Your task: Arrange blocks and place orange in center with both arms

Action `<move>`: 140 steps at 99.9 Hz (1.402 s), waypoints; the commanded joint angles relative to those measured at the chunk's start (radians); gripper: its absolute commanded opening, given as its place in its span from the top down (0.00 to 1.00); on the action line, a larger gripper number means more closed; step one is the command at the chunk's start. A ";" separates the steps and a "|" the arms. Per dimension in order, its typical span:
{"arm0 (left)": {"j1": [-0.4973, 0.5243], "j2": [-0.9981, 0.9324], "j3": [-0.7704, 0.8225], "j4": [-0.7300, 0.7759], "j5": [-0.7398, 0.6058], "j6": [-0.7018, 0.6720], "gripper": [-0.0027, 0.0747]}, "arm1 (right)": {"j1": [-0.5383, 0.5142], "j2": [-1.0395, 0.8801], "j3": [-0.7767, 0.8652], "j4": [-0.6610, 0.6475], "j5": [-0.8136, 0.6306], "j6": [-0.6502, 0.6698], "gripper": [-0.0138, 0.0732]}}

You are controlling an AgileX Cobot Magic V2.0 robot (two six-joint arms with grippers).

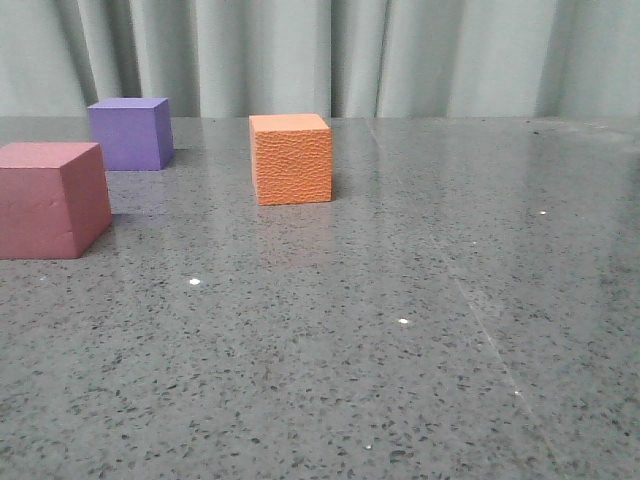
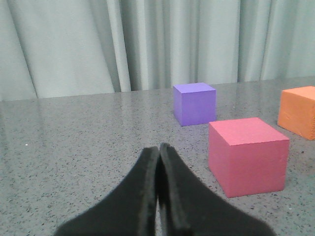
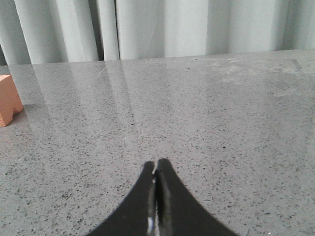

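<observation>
While both grippers sit closed and empty, left gripper (image 2: 158, 150) and right gripper (image 3: 156, 164), orange cube (image 1: 291, 158) stands upper centre on the counter (image 1: 420, 330), purple cube (image 1: 129, 133) and pink-red cube (image 1: 52, 199) upper left. Suggest opening the jaws wide, approaching squarely.

Pebbled orange cube (image 1: 291, 158), smooth pink-red cube (image 1: 52, 198), purple cube (image 1: 130, 132), grey speckled surface (image 1: 400, 330), black fingers (image 2: 147, 196), pale grey-green curtain (image 1: 400, 50)
</observation>
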 commanded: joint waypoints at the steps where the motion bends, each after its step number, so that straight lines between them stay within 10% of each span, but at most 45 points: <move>1: 0.003 -0.032 0.056 -0.007 -0.076 -0.009 0.99 | -0.007 -0.024 -0.014 0.004 -0.087 -0.013 0.92; 117: 0.003 -0.032 0.054 0.006 -0.138 -0.002 0.99 | -0.007 -0.024 -0.014 0.004 -0.086 -0.013 0.92; 140: 0.003 -0.006 -0.086 -0.173 -0.059 -0.002 0.99 | -0.007 -0.024 -0.014 0.004 -0.086 -0.013 0.92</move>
